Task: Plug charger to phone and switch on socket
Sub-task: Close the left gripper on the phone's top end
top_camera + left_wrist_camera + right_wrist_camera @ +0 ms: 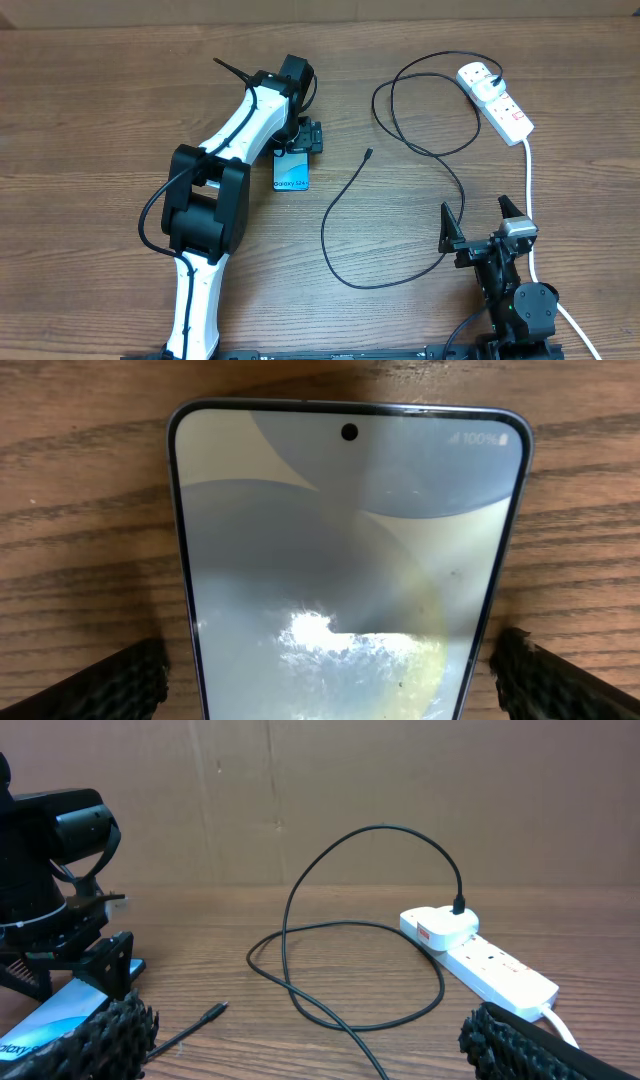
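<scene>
The phone, light blue with "Galaxy S24" text, lies flat on the table left of centre. My left gripper is open over its far end. In the left wrist view the phone's screen fills the frame, and the left gripper has a finger on each side with a small gap to each edge. The charger's black cable loops across the table, and its connector tip lies free to the right of the phone; it also shows in the right wrist view. The socket is at the back right. My right gripper is open and empty.
The socket's thick white cord runs toward the front past the right arm. A white plug sits in the socket with the black cable leaving it. The cable's loops lie between the phone and the socket.
</scene>
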Robot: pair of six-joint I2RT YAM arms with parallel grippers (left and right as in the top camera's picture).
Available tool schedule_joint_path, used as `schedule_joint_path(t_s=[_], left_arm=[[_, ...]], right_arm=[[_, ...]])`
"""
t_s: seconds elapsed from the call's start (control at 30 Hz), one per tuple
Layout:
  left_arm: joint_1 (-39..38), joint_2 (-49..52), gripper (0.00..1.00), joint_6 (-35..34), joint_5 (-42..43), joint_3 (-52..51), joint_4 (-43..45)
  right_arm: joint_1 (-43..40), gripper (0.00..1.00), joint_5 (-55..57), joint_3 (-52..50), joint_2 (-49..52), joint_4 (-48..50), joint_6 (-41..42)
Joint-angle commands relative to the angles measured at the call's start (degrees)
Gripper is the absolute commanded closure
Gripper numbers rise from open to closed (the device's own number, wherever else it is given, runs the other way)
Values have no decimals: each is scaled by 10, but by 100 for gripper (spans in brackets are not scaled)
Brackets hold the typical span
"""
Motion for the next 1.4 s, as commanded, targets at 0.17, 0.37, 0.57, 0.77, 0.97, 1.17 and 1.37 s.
schedule_joint_path(t_s=[0.17,0.37,0.57,0.77,0.97,1.17,1.37], left_arm=[[-3,19,8,-5,-16,-23,-4],[-3,19,9,-5,-17,-23,-4],[-3,19,8,-5,-18,-37,-1],[-3,19,9,-5,-18,-57,13],[-3,19,13,1,-18,-57,12],[-3,19,16,1,-18,-57,10],[-2,19,18,1,-17,-57,9]], right_arm=[[-2,0,1,-6,-5,3,3],[-2,0,1,-6,-5,3,3],[-2,0,1,-6,-5,3,3],[-2,0,1,-6,-5,3,3],[-2,0,1,-6,-5,3,3],[-2,0,1,-6,-5,3,3],[-2,0,1,-6,-5,3,3]])
